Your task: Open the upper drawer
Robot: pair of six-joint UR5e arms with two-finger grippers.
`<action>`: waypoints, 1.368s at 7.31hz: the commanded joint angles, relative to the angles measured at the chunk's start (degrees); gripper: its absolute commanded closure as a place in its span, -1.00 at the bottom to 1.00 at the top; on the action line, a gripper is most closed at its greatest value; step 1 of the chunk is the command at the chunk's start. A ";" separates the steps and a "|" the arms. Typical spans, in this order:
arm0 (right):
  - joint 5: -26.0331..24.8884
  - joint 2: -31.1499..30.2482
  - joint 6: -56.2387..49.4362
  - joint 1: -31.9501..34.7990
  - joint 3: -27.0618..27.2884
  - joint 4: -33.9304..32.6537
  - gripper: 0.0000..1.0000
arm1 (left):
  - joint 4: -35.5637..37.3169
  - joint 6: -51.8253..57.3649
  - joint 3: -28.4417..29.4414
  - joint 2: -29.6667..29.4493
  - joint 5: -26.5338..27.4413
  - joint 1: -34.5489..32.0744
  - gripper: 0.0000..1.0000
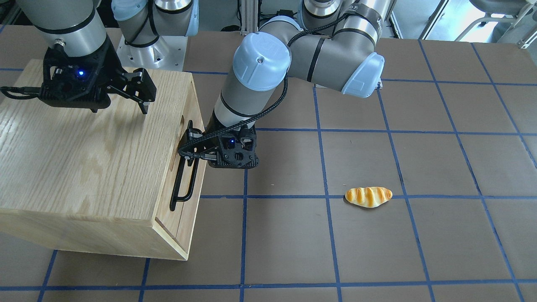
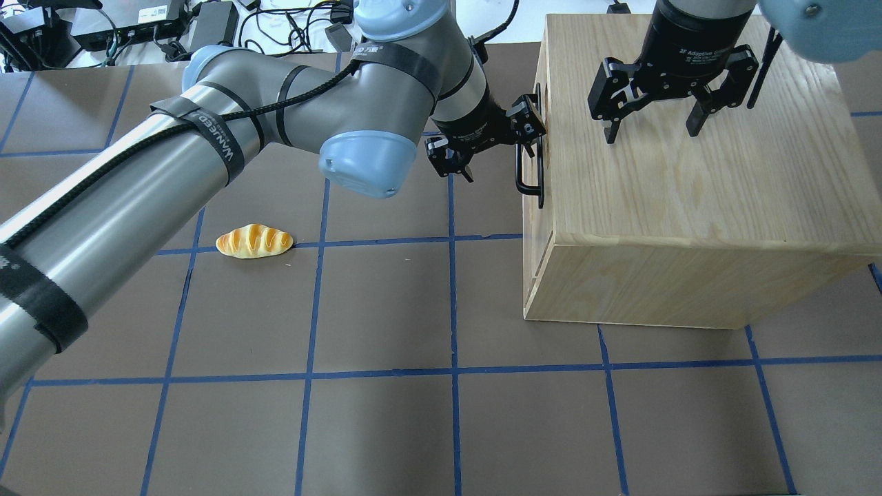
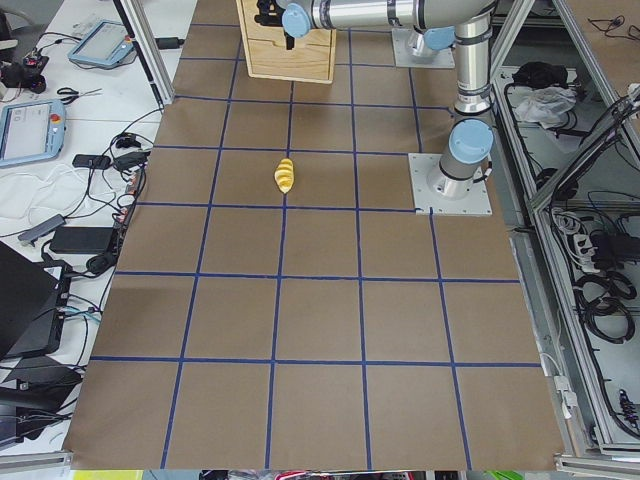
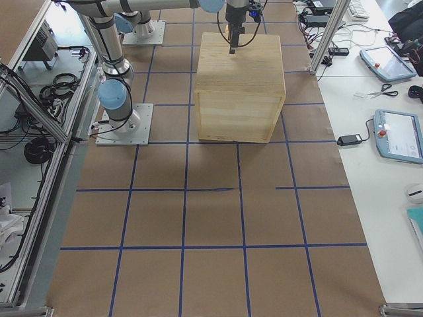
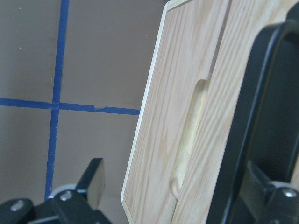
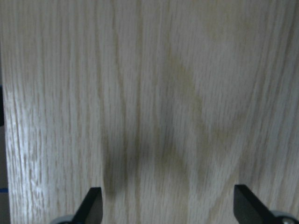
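The upper drawer (image 5: 217, 121) is a pale-wood front panel with a long black bar handle (image 1: 183, 184) and an oblong slot (image 5: 189, 135). It looks flush with the oak cabinet (image 2: 689, 193). My left gripper (image 2: 490, 141) is open at the far end of the handle (image 2: 541, 165). One finger (image 5: 268, 191) sits right at the bar (image 5: 252, 116). The other finger (image 5: 93, 179) hangs over the table. I cannot tell whether any finger touches the bar. My right gripper (image 2: 651, 124) is open just above the cabinet top (image 6: 154, 93).
A bread roll (image 1: 368, 196) lies on the brown mat, away from the cabinet; it also shows in the overhead view (image 2: 253, 241). The cabinet (image 1: 84, 159) stands at the table's end on my right side. Blue tape lines grid the mat.
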 commanded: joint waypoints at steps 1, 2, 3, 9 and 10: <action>0.00 0.00 -0.02 0.01 -0.05 0.00 -1.00 | 0.01 -0.02 0.08 -0.04 0.37 0.09 -1.00; 0.00 0.00 -0.02 0.01 -0.05 0.00 -1.00 | -0.08 0.07 0.08 -0.13 1.15 0.00 -1.00; 0.00 0.00 0.07 0.01 -0.05 0.00 -1.00 | -0.26 0.07 0.00 -0.13 1.25 0.09 -1.00; 0.00 0.00 0.07 0.01 0.04 0.00 -1.00 | -0.70 1.83 0.17 0.75 3.71 1.22 -1.00; 0.00 0.00 -0.02 0.01 -0.05 0.00 -1.00 | -0.70 1.92 0.17 0.83 3.71 1.67 -1.00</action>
